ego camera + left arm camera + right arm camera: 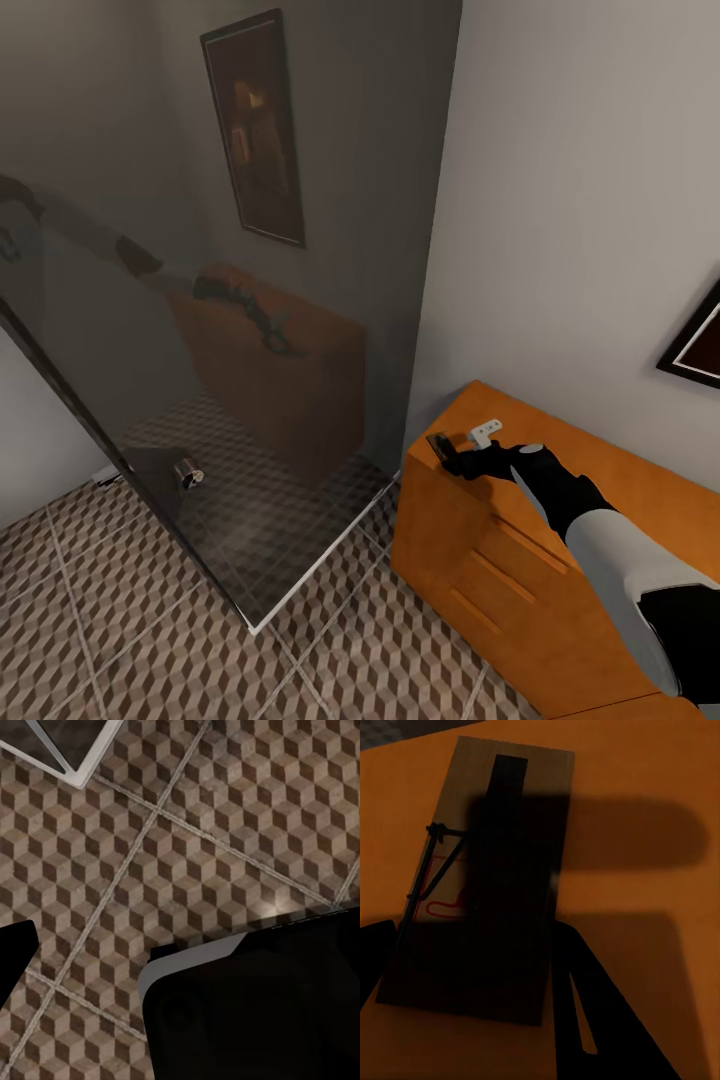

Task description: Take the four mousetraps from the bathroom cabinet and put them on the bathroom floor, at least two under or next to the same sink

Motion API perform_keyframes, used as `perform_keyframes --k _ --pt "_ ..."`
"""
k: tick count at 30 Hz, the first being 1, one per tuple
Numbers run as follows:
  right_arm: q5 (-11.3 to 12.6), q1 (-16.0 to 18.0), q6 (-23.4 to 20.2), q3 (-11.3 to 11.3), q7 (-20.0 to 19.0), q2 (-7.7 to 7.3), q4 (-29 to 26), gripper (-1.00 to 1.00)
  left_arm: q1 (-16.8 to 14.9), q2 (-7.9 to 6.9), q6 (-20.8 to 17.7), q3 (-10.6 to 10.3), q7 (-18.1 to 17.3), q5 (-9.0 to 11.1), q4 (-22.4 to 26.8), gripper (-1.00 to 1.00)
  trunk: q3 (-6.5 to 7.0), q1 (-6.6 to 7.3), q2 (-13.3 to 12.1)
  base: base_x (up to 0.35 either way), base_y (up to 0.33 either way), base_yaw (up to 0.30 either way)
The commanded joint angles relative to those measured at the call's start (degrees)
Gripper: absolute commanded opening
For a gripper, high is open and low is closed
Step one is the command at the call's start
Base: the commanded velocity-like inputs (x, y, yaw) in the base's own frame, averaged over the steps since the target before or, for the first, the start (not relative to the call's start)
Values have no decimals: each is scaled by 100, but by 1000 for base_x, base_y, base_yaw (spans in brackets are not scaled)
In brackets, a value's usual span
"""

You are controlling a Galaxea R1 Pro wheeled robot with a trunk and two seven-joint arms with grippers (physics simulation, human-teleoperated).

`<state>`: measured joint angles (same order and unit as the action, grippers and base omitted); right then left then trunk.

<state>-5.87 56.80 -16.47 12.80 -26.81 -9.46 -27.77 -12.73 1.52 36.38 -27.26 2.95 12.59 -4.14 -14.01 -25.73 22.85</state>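
Mousetrap (pixel 484 877) lies flat at the cabinet (pixel 480 560) top's corner, long axis toward 12 o'clock from the right hand (pixel 462 462), whose open fingers straddle it, gripping nothing.

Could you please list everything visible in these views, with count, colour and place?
mousetrap: one, brown board with dark wire, on the cabinet top at its corner
camera with its mount: one, whitish, on the right gripper
cabinet: one, orange-brown, against the right wall
bathroom floor: cube-patterned brown and beige tiles
glass panel: one, dark and reflective, left of the cabinet
framed picture: one, dark frame, on the right wall
right gripper: black, over the brown mousetrap
left arm part: black, above the floor
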Motion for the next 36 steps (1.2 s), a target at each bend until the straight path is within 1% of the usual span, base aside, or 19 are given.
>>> perform_keyframes --k 1,36 --pt "-81 -2 -23 21 -26 -3 105 -100 -11 7 36 -50 30 16 -25 100 -12 -5 7 0 0 0" --pt "-81 -2 -80 -5 -43 14 -5 -100 -11 7 36 -46 30 19 -25 100 -12 -5 7 0 0 0"
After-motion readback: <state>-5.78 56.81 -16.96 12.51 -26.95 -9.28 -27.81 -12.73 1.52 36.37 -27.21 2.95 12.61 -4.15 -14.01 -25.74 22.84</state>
